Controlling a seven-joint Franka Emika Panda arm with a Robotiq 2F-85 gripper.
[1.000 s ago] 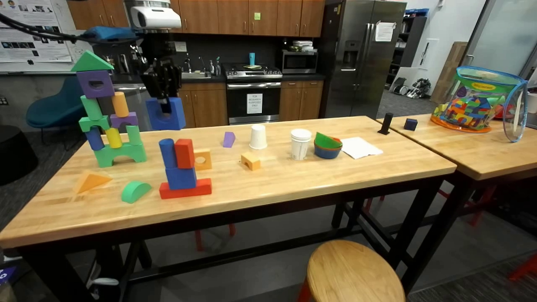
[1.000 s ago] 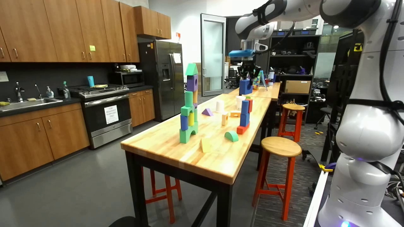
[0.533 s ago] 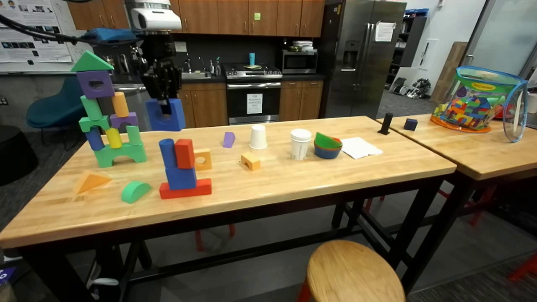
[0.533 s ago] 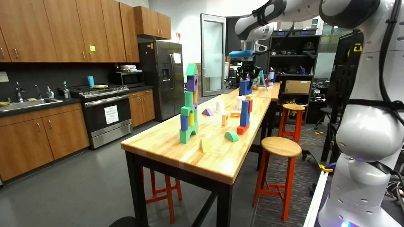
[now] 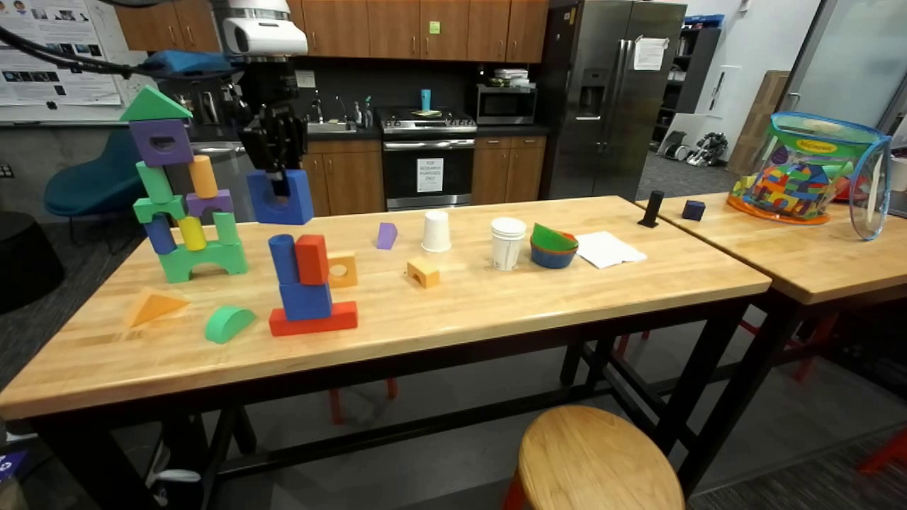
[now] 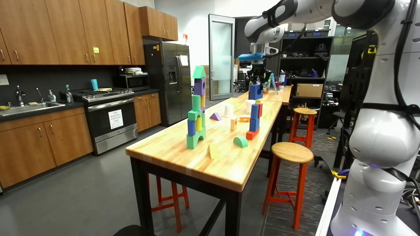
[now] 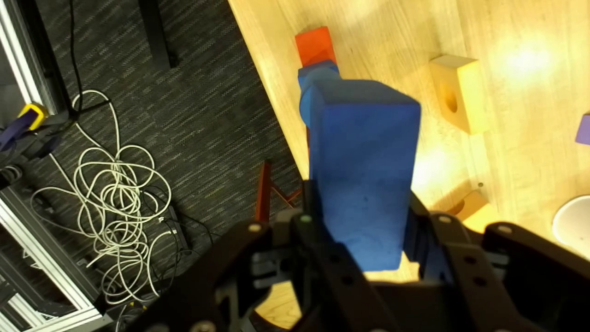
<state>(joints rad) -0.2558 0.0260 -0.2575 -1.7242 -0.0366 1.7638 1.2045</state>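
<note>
Hand point(image 7: 363, 210) clamped on the blue block point(image 5: 287, 211), gripping two opposite sides, spread just the block's thickness. In an exterior view the hand partly covers the block's hole. Blue block up in the air over the red base point(image 5: 314, 326); gap beneath it shows in both exterior views. On the red base: blue cube point(image 5: 306, 302); on that, blue cylinder point(image 5: 284, 259) and red block point(image 5: 312, 260), upright, side by side. Red base rests on the tabletop point(image 5: 496, 297). Near the red base: green half-round point(image 5: 229, 324), holed orange block point(image 7: 474, 99). Farther from it: orange arch point(image 5: 425, 268), orange wedge point(image 5: 157, 307), purple wedge point(image 5: 386, 236), upturned white cup point(image 5: 436, 232). Tower point(image 5: 154, 183) of mixed colours stands well apart from the red base, rising higher than the red block; green roof point(image 5: 156, 106) on top, green arch point(image 5: 205, 258) at the foot.
</note>
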